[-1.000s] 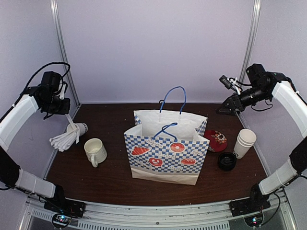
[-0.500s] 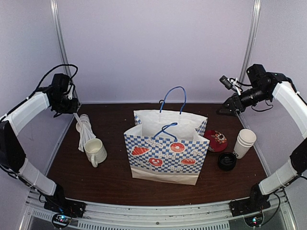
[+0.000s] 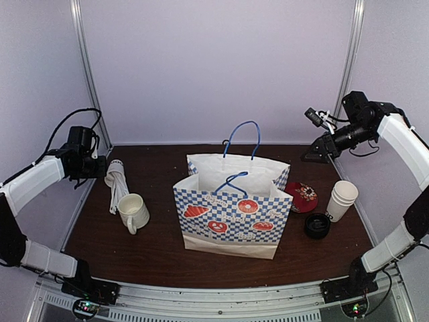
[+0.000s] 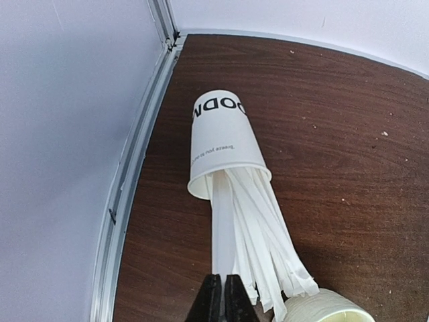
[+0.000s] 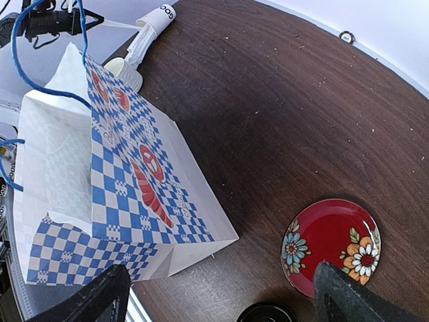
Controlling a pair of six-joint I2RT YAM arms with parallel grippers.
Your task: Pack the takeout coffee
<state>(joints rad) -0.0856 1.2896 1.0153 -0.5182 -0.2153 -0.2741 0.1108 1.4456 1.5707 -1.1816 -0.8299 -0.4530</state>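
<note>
Left pincer closed, perhaps nipping straws beside mug

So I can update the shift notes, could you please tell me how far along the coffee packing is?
Nothing looks packed: no cup shows in the open paper bag. The stacked white cups and black lid sit right of it. In hand: a white wrapped straw; the left claw is shut on it at the spilled straws, the right claw is open and empty. All the packing remains.
</note>
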